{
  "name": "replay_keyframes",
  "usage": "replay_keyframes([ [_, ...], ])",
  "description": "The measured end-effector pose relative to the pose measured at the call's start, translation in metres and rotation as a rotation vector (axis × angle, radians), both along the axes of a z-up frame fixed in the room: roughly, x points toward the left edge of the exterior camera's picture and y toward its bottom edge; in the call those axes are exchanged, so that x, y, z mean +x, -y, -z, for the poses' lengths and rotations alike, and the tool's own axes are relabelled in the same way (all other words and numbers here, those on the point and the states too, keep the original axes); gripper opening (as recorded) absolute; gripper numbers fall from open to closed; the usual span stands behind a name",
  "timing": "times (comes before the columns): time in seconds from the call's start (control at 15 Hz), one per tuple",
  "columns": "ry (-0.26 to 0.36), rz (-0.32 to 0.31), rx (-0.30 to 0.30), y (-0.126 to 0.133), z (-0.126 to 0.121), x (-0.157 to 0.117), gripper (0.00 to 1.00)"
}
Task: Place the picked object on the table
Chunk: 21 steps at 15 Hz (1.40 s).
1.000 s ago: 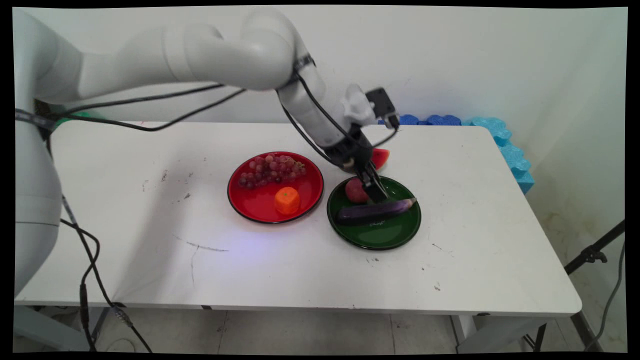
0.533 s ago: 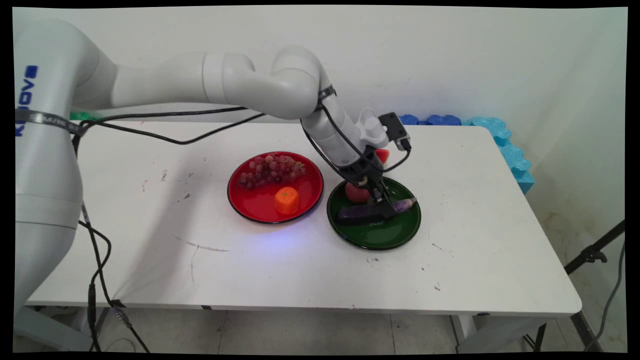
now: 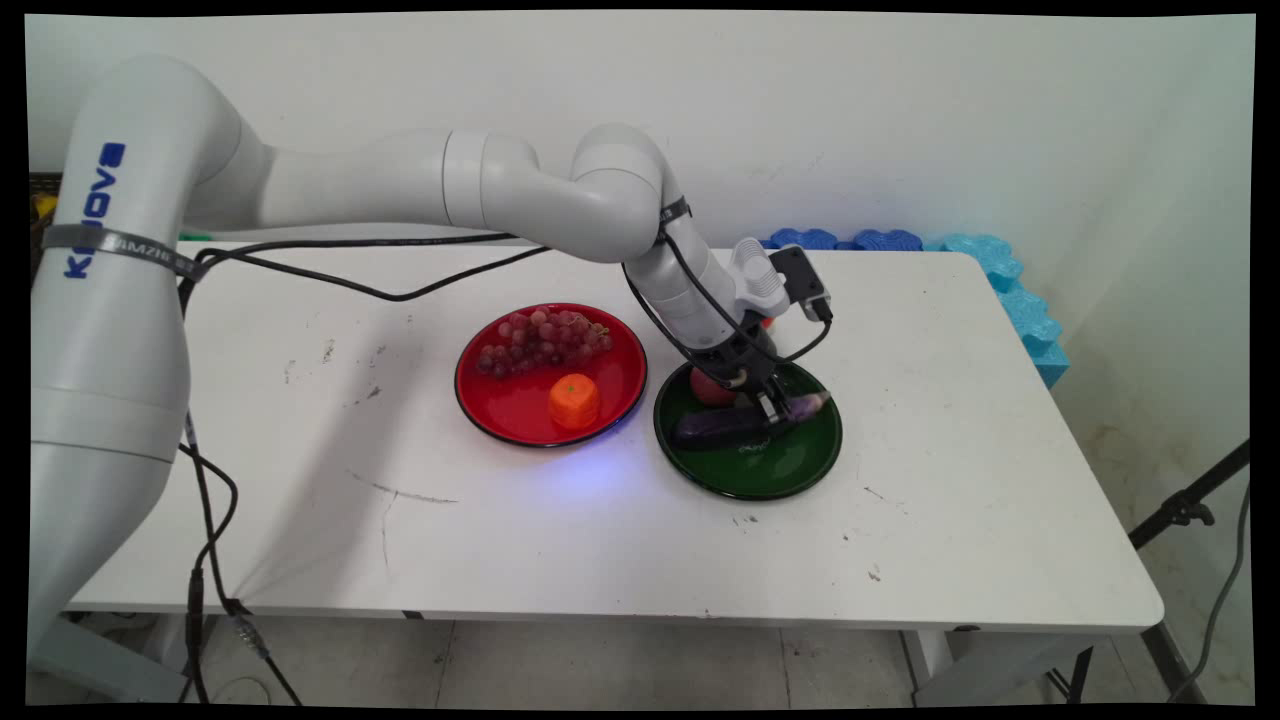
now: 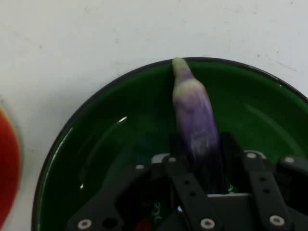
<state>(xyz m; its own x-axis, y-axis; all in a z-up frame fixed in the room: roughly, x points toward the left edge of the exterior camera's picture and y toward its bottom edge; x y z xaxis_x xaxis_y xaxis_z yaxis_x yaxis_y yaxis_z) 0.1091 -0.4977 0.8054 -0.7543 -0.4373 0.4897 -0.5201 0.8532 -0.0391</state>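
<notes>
A purple eggplant (image 3: 708, 429) (image 4: 194, 115) lies across a dark green plate (image 3: 762, 478) (image 4: 96, 144) right of the table's middle. My gripper (image 3: 773, 411) (image 4: 200, 145) is down in the plate, its fingers pressed against both sides of the eggplant near its stem end, shut on it. The eggplant still rests on the plate. A red apple (image 3: 704, 386) sits at the plate's back left, just behind the gripper. In the hand view the eggplant's pale green tip points toward the plate's far rim.
A red plate (image 3: 515, 415) (image 4: 6, 168) to the left holds grapes (image 3: 540, 340) and an orange (image 3: 574, 400). A bit of a watermelon slice (image 3: 768, 320) shows behind the wrist. Blue foam blocks (image 3: 1012, 290) line the table's far right corner.
The gripper has come down from above the apple onto the eggplant, and its fingers now clasp it. The arm's elbow dropped and shifted right.
</notes>
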Motion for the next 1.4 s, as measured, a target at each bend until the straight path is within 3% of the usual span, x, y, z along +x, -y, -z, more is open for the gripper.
replay_keyframes([
  [0.47, 0.005, 0.031, -0.019, -0.006, -0.002, -0.001, 0.0],
  [1.0, -0.057, 0.042, -0.101, -0.035, -0.074, 0.007, 0.0],
  [1.2, -0.063, 0.06, -0.114, -0.062, -0.099, 0.025, 0.0],
  [1.4, -0.051, 0.092, -0.107, -0.09, -0.107, 0.049, 0.0],
])
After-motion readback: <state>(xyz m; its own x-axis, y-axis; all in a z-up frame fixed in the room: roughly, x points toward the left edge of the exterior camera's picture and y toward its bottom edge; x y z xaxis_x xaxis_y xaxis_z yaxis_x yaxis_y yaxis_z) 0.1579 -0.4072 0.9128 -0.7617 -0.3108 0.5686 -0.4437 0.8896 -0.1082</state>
